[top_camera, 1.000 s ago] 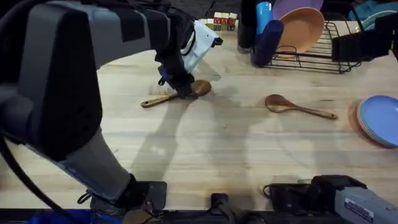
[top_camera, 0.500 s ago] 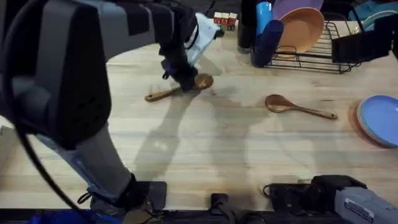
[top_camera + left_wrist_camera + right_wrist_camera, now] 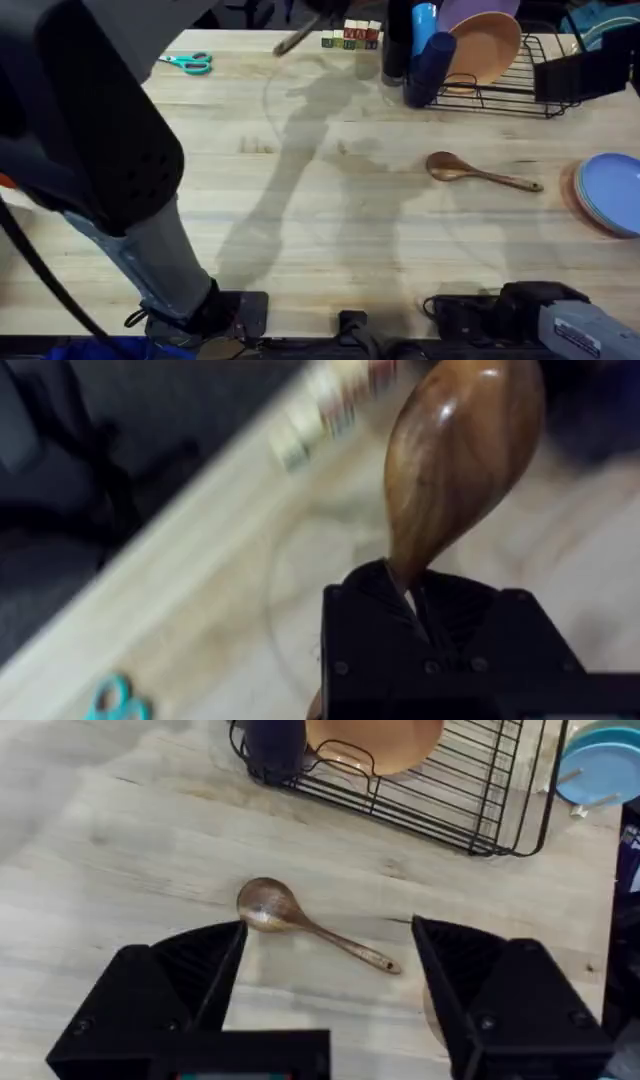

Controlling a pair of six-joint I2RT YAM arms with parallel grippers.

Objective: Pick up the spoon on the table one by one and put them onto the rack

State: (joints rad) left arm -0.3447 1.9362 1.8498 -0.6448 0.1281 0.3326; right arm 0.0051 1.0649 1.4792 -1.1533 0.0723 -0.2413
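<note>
One spoon [image 3: 462,460] is clamped in the left gripper [image 3: 415,600], mid-carry; placement on the rack [image 3: 500,88] is judged next.

Teal scissors [image 3: 187,63] lie at the far left edge. Letter blocks [image 3: 350,36] sit in a row at the far edge, just left of a dark bottle [image 3: 396,40]. Orange plate [image 3: 484,45], purple plate [image 3: 470,12] behind it, blue cup [image 3: 424,25], dark mug [image 3: 430,68]. Stacked blue plates [image 3: 608,192] at right edge.
</note>
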